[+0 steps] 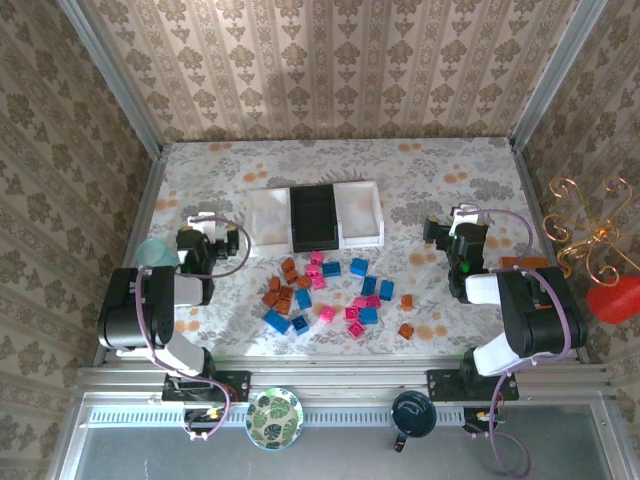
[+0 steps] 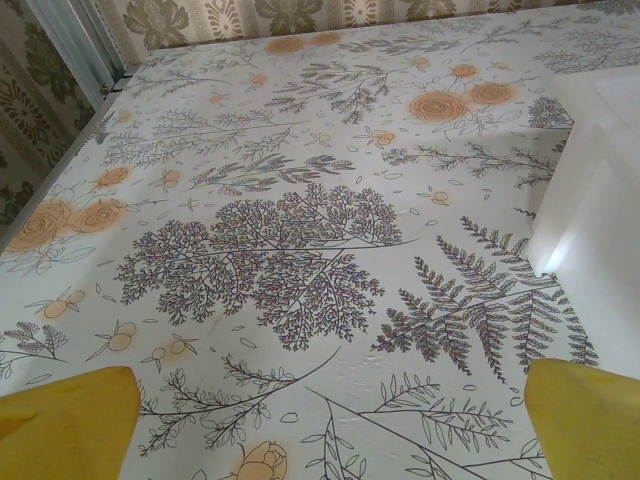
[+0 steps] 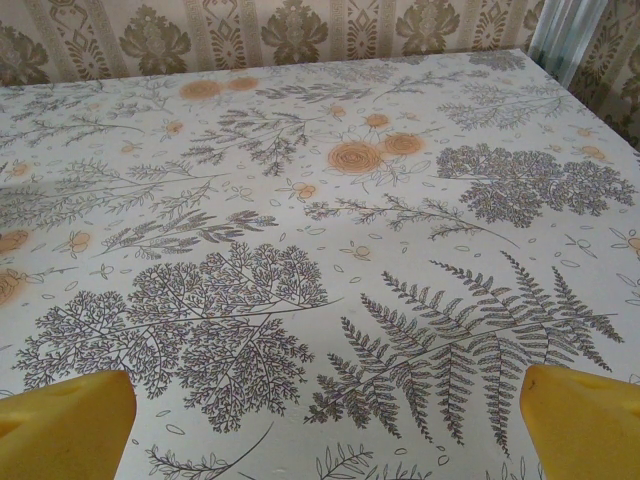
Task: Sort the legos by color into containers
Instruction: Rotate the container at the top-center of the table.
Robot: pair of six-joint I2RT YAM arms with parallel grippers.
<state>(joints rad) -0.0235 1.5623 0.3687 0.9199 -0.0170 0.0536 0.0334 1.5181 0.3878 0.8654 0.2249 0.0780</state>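
Orange-brown, pink and blue legos (image 1: 330,292) lie scattered mid-table in the overhead view, just near of the containers (image 1: 362,241). The left wrist view adds a white tray wall (image 2: 590,210) at right. Left gripper (image 2: 320,430) and right gripper (image 3: 325,425): fingers spread wide, holding nothing. A teal cup (image 1: 152,253) stands beside the left arm (image 1: 150,310).
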